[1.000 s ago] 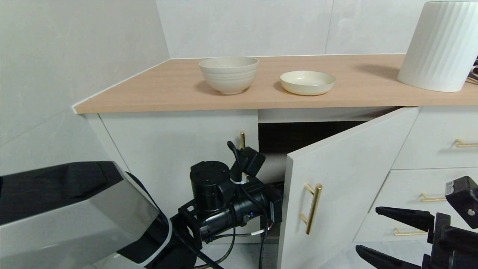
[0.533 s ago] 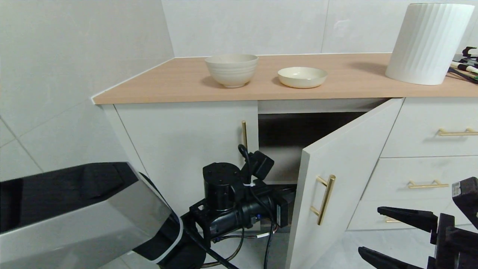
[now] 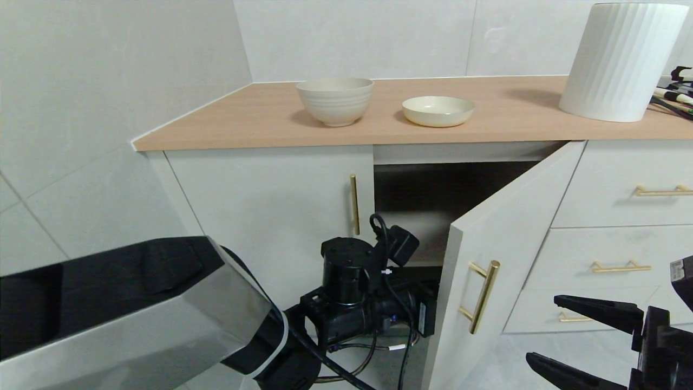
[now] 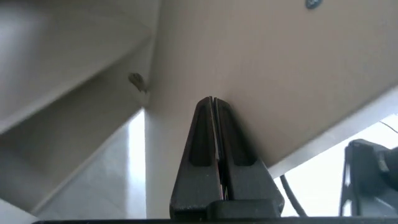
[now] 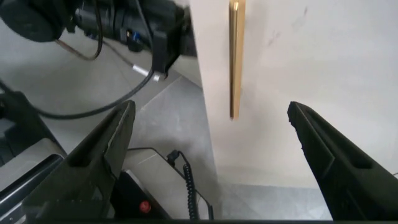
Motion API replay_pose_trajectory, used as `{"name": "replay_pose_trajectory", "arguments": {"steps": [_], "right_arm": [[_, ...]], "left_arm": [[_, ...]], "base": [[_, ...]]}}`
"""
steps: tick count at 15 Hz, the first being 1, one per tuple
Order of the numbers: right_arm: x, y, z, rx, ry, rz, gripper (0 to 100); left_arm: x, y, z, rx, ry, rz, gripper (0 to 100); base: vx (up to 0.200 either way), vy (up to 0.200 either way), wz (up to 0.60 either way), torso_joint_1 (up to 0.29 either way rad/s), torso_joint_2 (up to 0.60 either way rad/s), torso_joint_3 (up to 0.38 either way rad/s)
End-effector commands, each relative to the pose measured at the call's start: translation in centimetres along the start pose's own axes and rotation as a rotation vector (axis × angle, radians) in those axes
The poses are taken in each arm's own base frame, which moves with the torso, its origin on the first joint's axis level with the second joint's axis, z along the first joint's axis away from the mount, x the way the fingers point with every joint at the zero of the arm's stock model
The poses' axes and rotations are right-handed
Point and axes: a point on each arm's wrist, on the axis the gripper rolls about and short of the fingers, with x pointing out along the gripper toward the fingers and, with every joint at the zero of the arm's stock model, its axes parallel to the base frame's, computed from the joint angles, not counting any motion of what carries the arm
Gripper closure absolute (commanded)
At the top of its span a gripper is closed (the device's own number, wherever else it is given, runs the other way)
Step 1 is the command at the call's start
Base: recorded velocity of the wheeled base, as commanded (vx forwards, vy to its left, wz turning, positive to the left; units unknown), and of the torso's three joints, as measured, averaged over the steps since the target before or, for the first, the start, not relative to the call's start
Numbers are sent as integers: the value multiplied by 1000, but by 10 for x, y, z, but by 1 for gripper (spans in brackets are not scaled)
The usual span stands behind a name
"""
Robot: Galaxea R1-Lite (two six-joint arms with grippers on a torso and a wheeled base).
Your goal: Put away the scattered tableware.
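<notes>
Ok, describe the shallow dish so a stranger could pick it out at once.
Find the wooden countertop above the open cabinet door. Of two cream pieces there, the dish is nearer the tall ribbed white container. It is low and wide, unlike the deep bowl beside it.
</notes>
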Motion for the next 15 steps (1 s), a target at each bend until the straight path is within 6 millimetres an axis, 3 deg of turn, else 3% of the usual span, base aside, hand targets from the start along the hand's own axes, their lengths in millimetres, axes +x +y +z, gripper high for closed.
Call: {"name": "replay_pose_trajectory", "arguments": {"steps": [1, 3, 9, 13, 15], "right_arm": [[-4, 1, 3, -4, -23, -1, 0], [-7, 1, 3, -2, -13, -4, 0], [-38, 7, 28, -11, -62, 0, 0], [-46, 9, 36, -17, -105, 5, 0], [-53, 10, 44, -20, -153, 14, 0]], "left_arm": [[3, -9, 7, 8, -7, -19, 100], [6, -10, 10, 4, 1, -19, 100], [21, -11, 15, -1, 22, -23, 100], [29, -14, 16, -2, 35, -30, 100], [38, -27, 21, 8, 31, -47, 100]], "base": [[-200, 0, 0, 2, -2, 2], [-200, 0, 0, 7, 2, 5], [0, 0, 0, 0, 0, 0], [0, 0, 0, 0, 0, 0], [0, 0, 0, 0, 0, 0]]}}
